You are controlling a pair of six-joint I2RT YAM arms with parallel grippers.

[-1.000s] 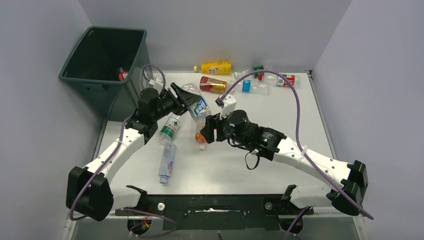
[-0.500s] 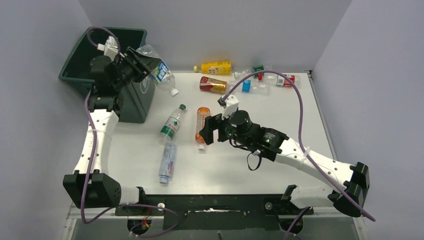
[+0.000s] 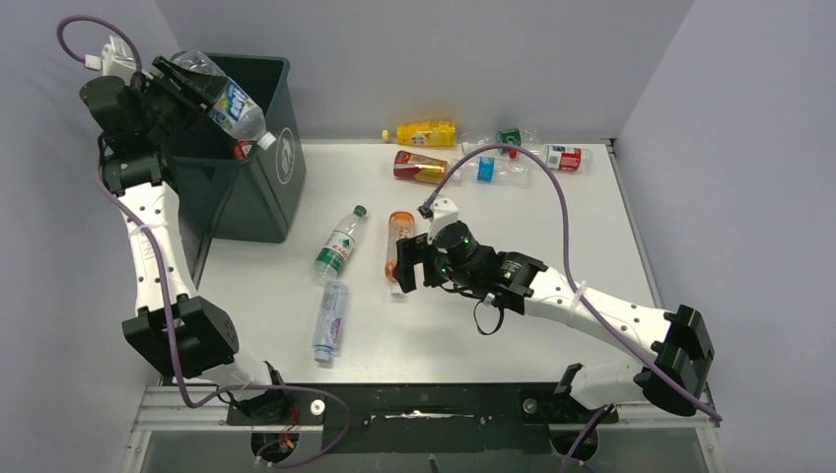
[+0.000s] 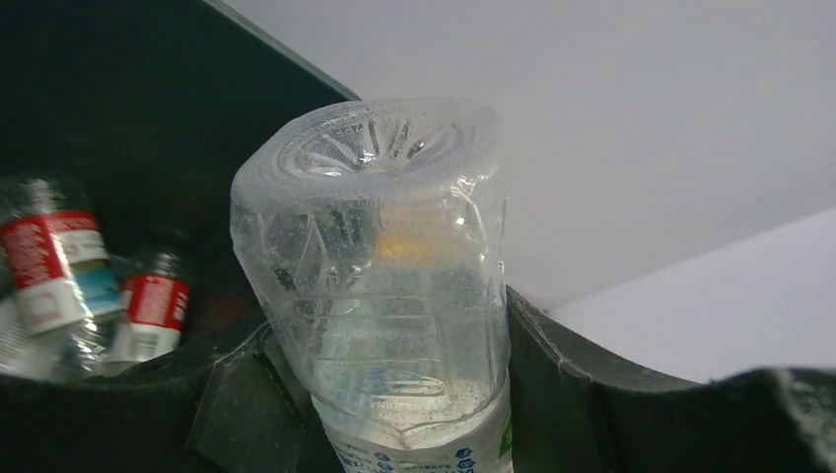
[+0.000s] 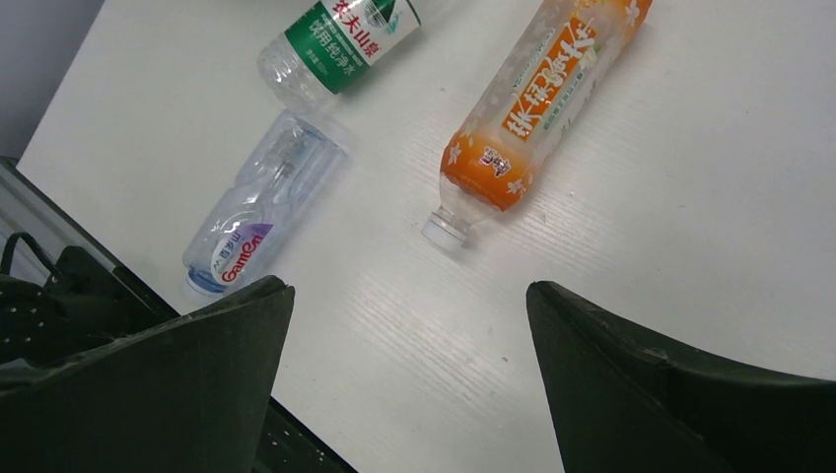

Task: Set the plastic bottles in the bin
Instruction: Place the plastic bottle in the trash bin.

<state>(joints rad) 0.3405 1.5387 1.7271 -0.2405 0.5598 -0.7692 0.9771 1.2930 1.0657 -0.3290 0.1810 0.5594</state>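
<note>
"Hanging over the open top of the large dark green square plastic bin, the left gripper is clamped on what?"

"On a clear plastic bottle with a blue label. The bottle is tilted, white cap end lowest, above the bin's opening. The left wrist view looks up its ribbed base, with a dark finger pressed against each side."

"And inside the bin?"

"Two red-labelled bottles lie at the bottom."

"The right gripper?"

"Its jaws stand wide apart with nothing between them. It hovers above the white table, just beside the white-capped end of an orange plastic bottle, which lies flat and is not touched."

"What lies near that one?"

"To its left lies a clear bottle with a green label and green cap. Nearer the arm bases is a clear bottle with a purple-and-blue label, its end right by the green-labelled bottle's base."

"And the far edge of the table?"

"A yellow bottle lies against the back wall, a red-gold bottle just in front of it. To their right is a cluster of clear bottles with blue, green and red markings. All are well apart from both grippers."
</note>
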